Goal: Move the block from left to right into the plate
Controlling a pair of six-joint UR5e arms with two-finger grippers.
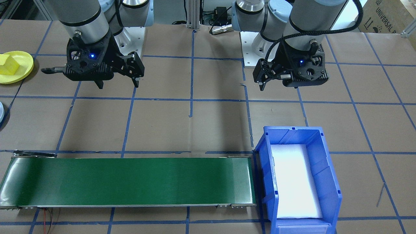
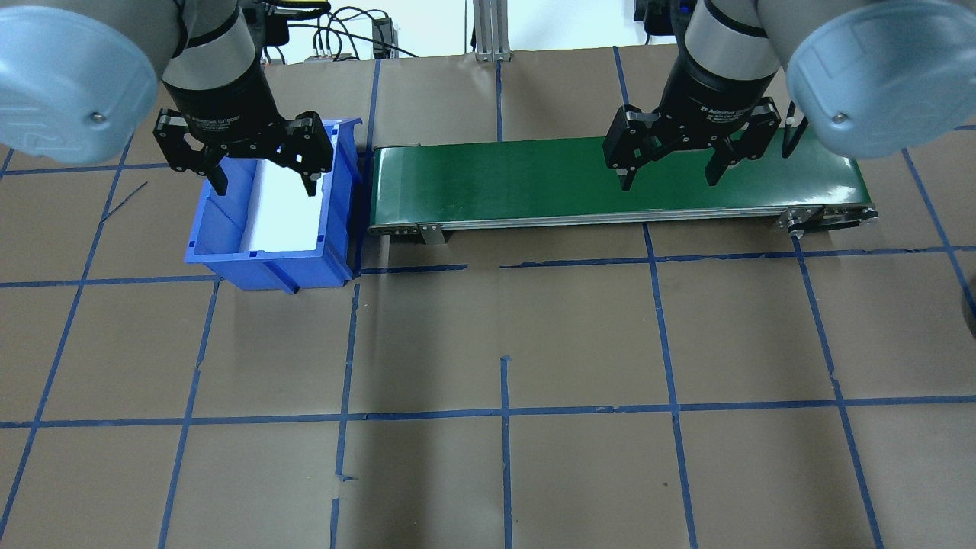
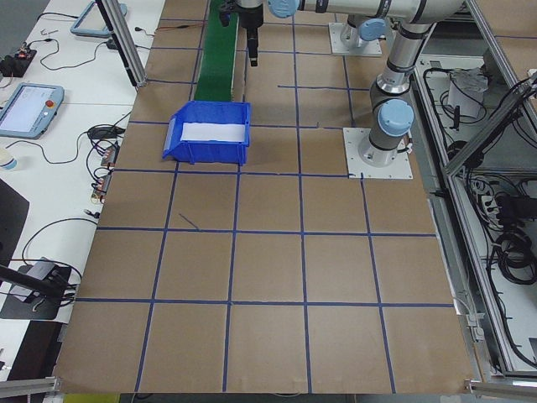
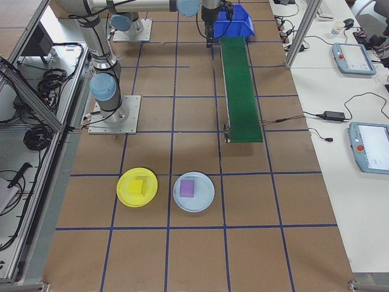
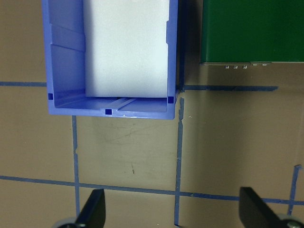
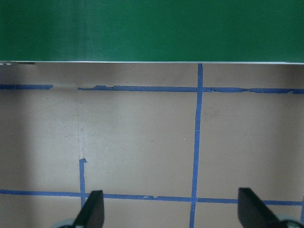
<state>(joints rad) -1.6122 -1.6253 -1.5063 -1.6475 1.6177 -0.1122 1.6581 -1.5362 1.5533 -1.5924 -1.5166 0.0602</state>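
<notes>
Resting inside yellow plate (image 4: 137,187): one yellow block (image 4: 138,186), flat on the dish, also seen at the frame edge in the front-facing view. Beside it, just apart: pale blue plate (image 4: 194,192) carrying purple block (image 4: 187,188). Both plates on the table's right end, well apart from the arms. Further out: green conveyor belt (image 2: 610,181), bare of blocks; blue bin (image 2: 268,221) at its left end, showing only a white liner, no block visible. Hovering over the bin edge: left gripper (image 2: 259,177), fingers spread, empty. Hovering over the table beside the belt: right gripper (image 2: 669,174), fingers spread, empty. Judged status: transfer apparently complete, or near it, with blocks plated and nothing in view left to carry.
</notes>
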